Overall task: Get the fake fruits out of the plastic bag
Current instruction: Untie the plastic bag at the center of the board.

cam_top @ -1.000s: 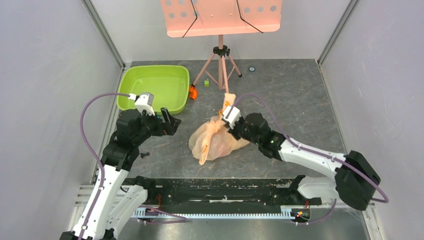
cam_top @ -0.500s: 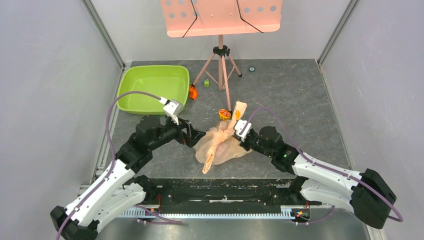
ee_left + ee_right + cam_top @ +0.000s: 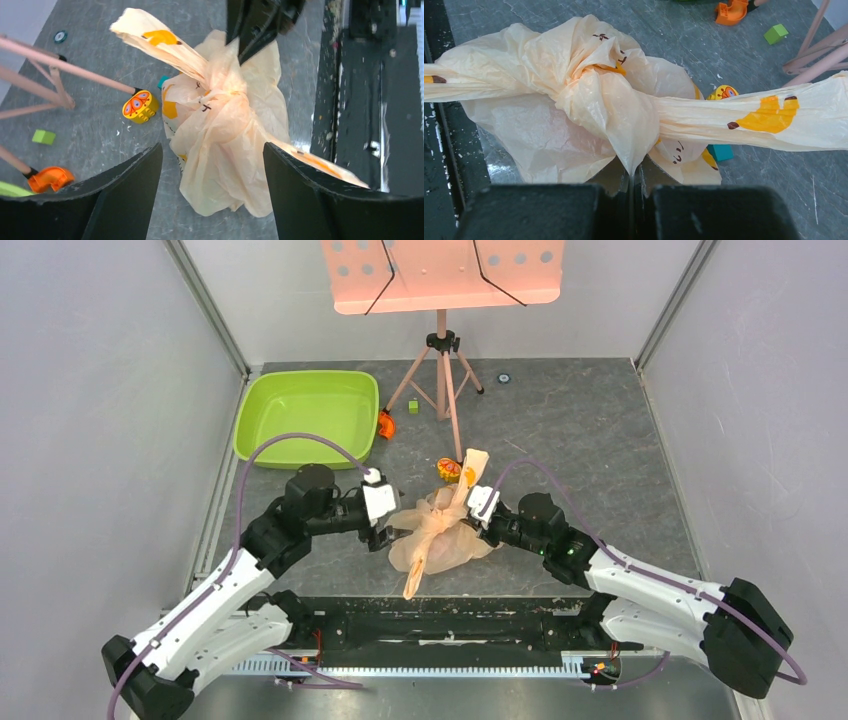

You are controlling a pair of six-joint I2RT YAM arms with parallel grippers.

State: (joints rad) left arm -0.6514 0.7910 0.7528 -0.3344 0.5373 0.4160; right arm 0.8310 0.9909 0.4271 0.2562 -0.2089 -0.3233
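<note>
Changes, item by item:

- **Left arm:** left its pose beside the lime green tub (image 3: 310,415) and stretched out across the table. The wrist rolled until its camera block sat uppermost.
- **Left gripper (image 3: 394,527):** travelled from the tub's near corner to the left flank of the plastic bag (image 3: 440,537), ending with jaws apart, short of it.
- **Right arm:** dropped and drew back toward the near edge.
- **Right gripper (image 3: 470,522):** went with the arm, carrying the pinched bag along.
- **Plastic bag:** was dragged slightly nearer and rightward. Its handle loop (image 3: 472,468) kept about the same tilt.
- **Yellow toy block (image 3: 449,471):** came more fully into view beyond the right wrist.
</note>
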